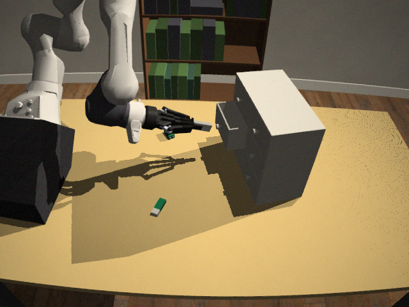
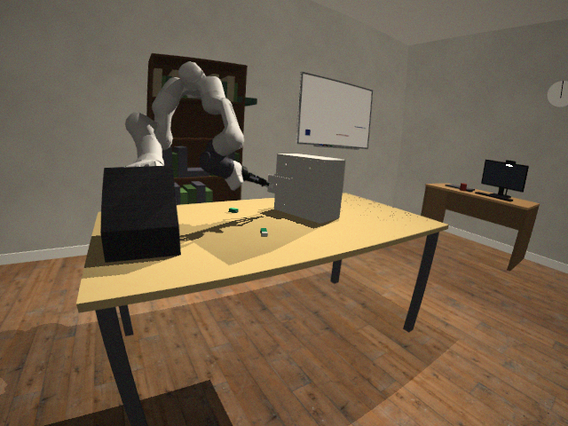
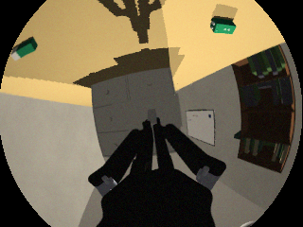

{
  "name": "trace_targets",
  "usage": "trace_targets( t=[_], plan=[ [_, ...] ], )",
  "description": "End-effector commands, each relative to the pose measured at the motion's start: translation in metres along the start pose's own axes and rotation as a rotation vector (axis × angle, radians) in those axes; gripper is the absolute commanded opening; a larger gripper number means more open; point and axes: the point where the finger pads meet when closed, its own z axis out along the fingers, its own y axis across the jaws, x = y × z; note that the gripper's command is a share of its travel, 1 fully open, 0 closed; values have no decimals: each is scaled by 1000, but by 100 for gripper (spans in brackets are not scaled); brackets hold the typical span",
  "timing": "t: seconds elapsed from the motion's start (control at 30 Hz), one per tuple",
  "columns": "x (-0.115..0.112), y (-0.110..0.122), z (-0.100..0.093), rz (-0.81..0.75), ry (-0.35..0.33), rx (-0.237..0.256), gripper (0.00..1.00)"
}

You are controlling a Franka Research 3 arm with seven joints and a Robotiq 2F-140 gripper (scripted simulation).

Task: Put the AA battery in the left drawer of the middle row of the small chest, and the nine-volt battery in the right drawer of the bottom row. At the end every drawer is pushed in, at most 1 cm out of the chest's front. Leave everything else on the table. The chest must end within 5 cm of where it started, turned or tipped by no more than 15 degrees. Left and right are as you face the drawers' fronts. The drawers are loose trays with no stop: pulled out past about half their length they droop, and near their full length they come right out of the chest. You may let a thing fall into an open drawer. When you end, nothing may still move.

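The grey chest (image 1: 287, 165) (image 2: 316, 193) (image 3: 106, 101) stands upright. Its middle-row left drawer (image 1: 222, 130) stands partly out; its inside is mostly hidden. The other drawers look pushed in. My gripper (image 1: 205, 125) (image 2: 267, 183) (image 3: 152, 114) is shut and empty, its grey tips pointing at this drawer's knob, with a small gap in the top view. The green nine-volt battery (image 1: 169, 135) (image 2: 233, 210) (image 3: 222, 26) lies on the table (image 1: 297, 251) below and behind the fingers. I see no AA battery in any view.
A green and white block (image 1: 158, 206) (image 2: 264, 232) (image 3: 25, 48) lies on the table towards the near side, in front of the chest. The arm's black base block (image 1: 29, 168) (image 2: 139, 215) stands at the left. A bookshelf (image 1: 244, 54) stands behind the table.
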Motion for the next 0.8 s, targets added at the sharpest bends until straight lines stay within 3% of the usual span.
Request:
trace_targets(
  t=[0.0,0.77],
  plan=[
    [-2,-1,5,7,3,3,0],
    [-14,-1,41,7,3,3,0]
  ],
)
